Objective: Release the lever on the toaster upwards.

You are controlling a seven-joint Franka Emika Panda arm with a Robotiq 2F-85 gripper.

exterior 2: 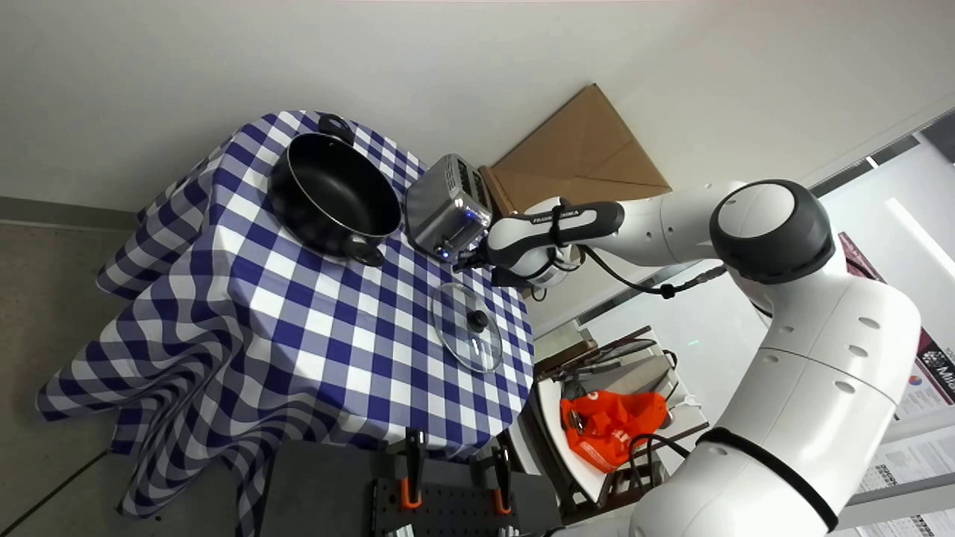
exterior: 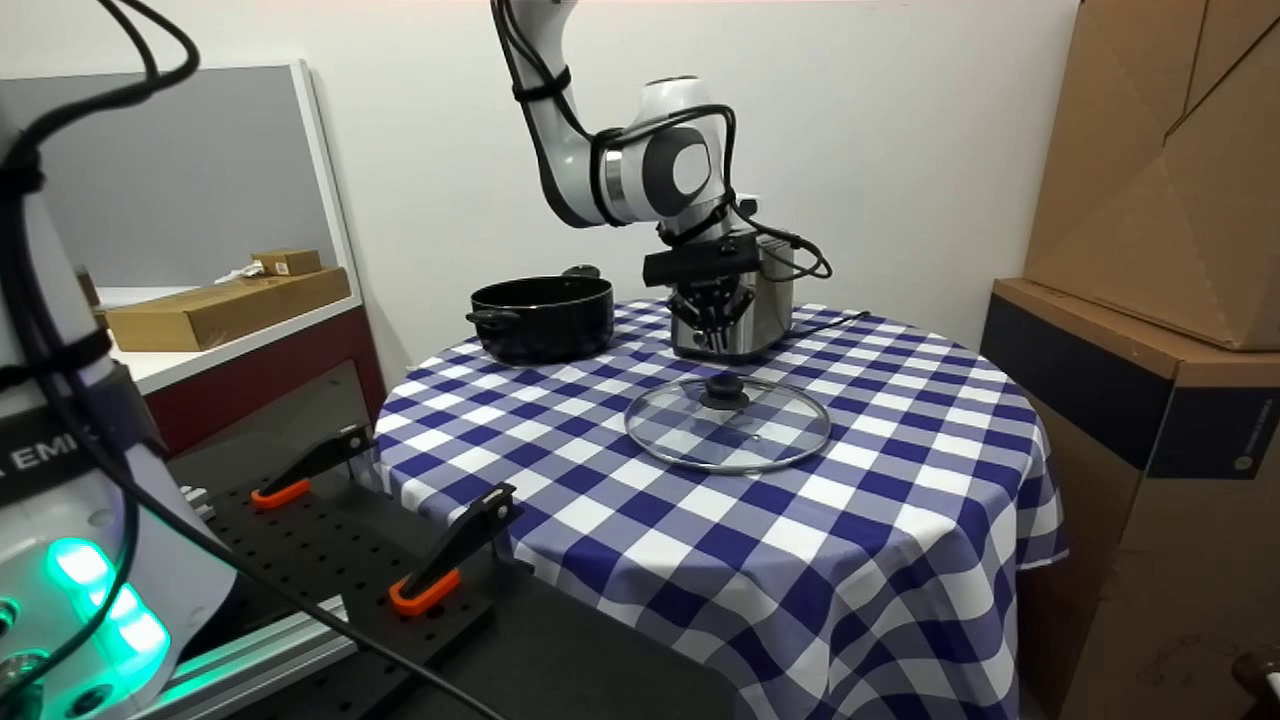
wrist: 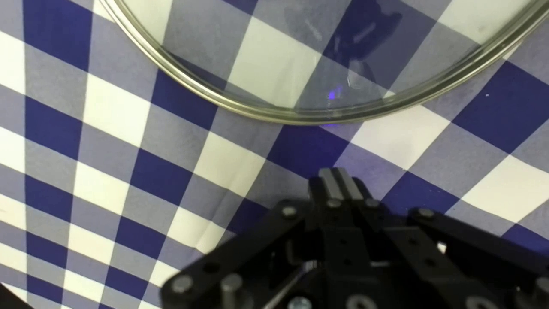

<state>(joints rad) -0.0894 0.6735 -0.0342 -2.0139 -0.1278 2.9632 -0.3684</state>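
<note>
So the toaster (exterior 2: 429,205) is the silver thing standing upright on the worktop (exterior: 920,440), the one with the blue-and-white checked cloth (exterior: 900,600). There are a couple of blue glows (exterior 2: 470,215) on one end of it in an exterior view. Can't really make out the lever, it's too small or hidden from these angles.

The tool is right by the toaster. In an exterior view the tool (exterior: 717,338) hangs in front of it, tips down, blocking part of the toaster's face; in an exterior view the tool (exterior 2: 468,262) sits just beside the end with the blue glows. Whether it's actually touching the toaster, I honestly can't tell. The tool (wrist: 339,177) is clenched though: the wrist view has the fingertips (wrist: 331,185) pressed up against each other.

Around the toaster: a glass lid (exterior: 728,430) lies in front of it, black knob (exterior: 724,391) up. A big black pot (exterior: 545,325) is near the toaster, to its left in both exterior views. A dark cord (exterior: 835,322) trails off to the toaster's right in an exterior view. The white arm (exterior 2: 794,395) comes in from the toaster's right in an exterior view, and the cardboard boxes (exterior: 1150,180) are well off to its right.
</note>
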